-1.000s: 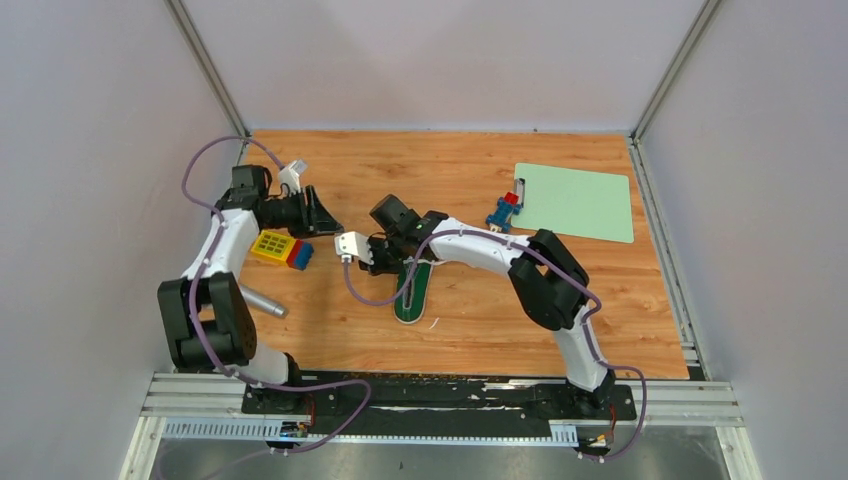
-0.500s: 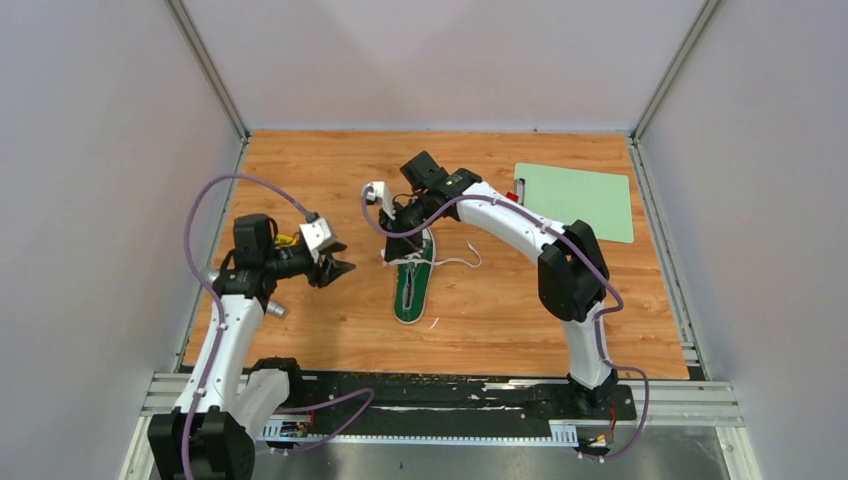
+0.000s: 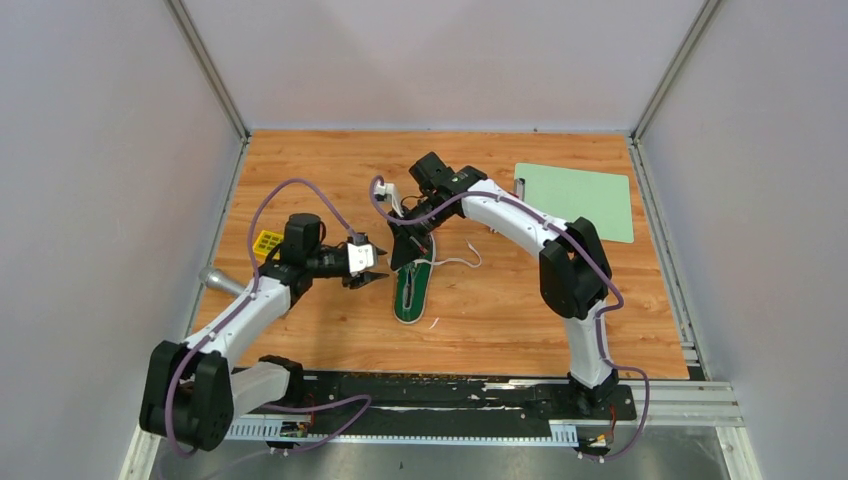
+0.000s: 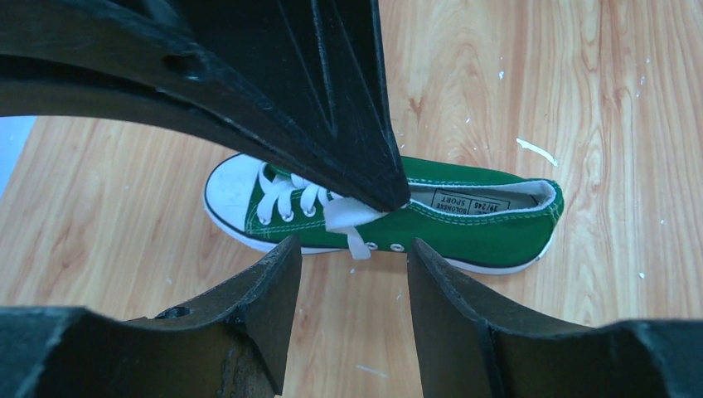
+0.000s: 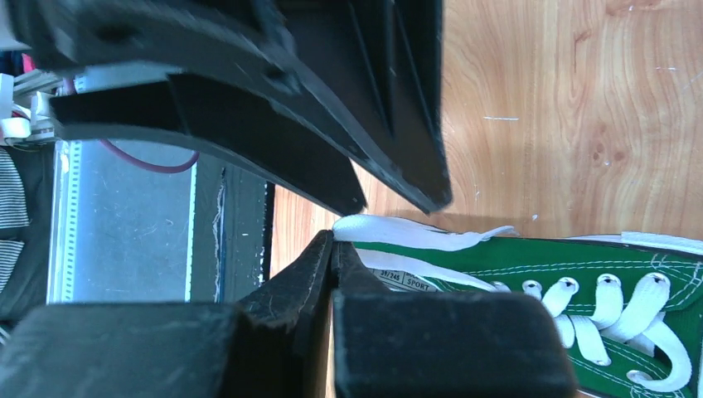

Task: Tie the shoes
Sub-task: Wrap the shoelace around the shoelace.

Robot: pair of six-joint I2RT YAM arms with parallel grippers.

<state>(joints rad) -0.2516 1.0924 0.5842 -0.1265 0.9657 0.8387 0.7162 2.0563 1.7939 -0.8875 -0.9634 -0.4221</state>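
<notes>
The green sneaker (image 3: 409,300) lies on its sole near the middle of the desk (image 3: 480,320), toe pointing away from my bases. Its white laces (image 4: 290,199) are threaded through the eyelets, but I see no knot and no bow, so the tying itself is all ahead of me.

What I do have is a hold. My right claw (image 5: 333,242) is closed flat on one lace end (image 4: 348,217), just above the tongue, and the flat white strip comes straight out from between the fingertips. The other lace (image 3: 458,263) trails loose on the wood to the right of the shoe, and nothing holds it.

My left claw (image 3: 368,279) stands just beside the sneaker's left flank with its jaws wide apart and nothing between them; it touches neither the shoe nor a lace.

By my reckoning this is the very start. One end is in hand. The second is not yet picked up, and crossing, looping and pulling tight all remain.

Farther out sit a yellow block (image 3: 267,241) on the left and a green board (image 3: 577,201) at the far right, both well apart from the work.
</notes>
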